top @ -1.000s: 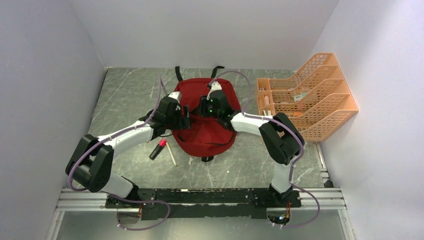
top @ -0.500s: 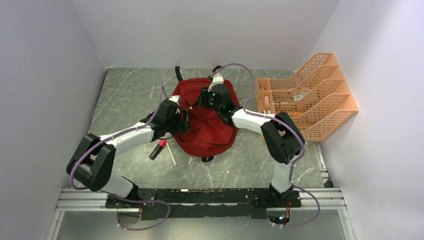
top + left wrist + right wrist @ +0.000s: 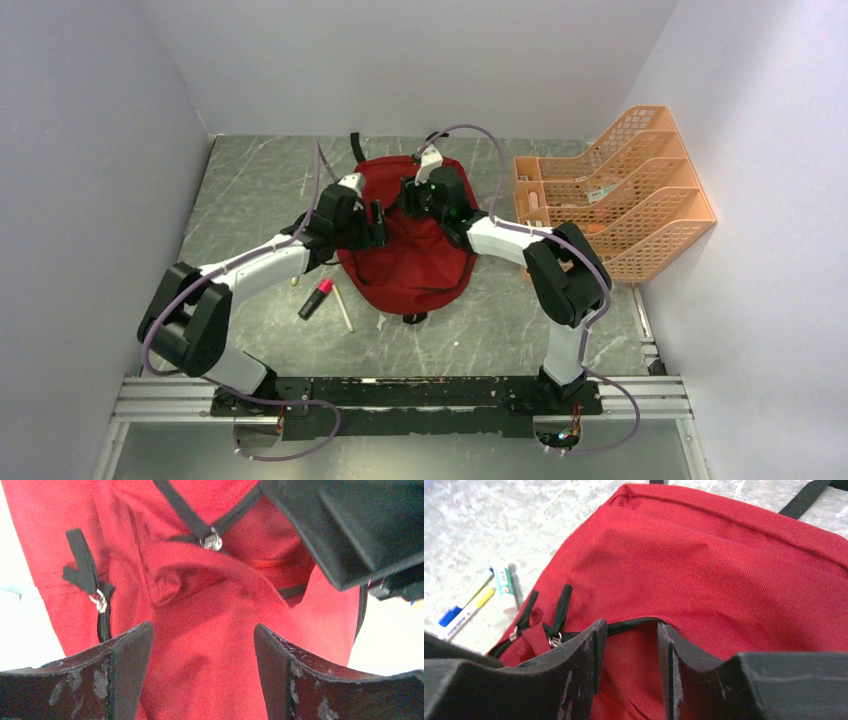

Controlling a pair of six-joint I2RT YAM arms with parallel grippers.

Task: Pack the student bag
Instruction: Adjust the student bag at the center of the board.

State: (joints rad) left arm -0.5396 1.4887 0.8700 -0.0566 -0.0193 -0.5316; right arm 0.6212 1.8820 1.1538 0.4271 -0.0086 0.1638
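A dark red student bag is lying flat near the middle of a grey marbled table, seen from above. Its black straps are trailing off at its 12 o'clock edge, toward the back wall.

The left gripper is reaching in from the bag's 9 o'clock side and hovering over the red cloth. Seen from the wrist, its two black fingers are standing spread wide, with a raised fold of cloth lying between them and not squeezed. A silver zipper slider is sitting just beyond that fold.

The right gripper is hanging over the bag's 12 o'clock half, close to the left one. Its fingers are standing partly apart, straddling the black zipper line where the bag is gaping slightly. They are not pinching the cloth. Two black zipper pulls are lying just to the 9 o'clock side of those fingers.

An orange mesh file organizer is standing at the bag's 3 o'clock, against the side wall. At the bag's 8 o'clock, a pink-capped marker and a pale stick are lying side by side on the table. The right wrist view is also showing a blue and yellow pen beside a small white tube on the table, off the bag's edge.
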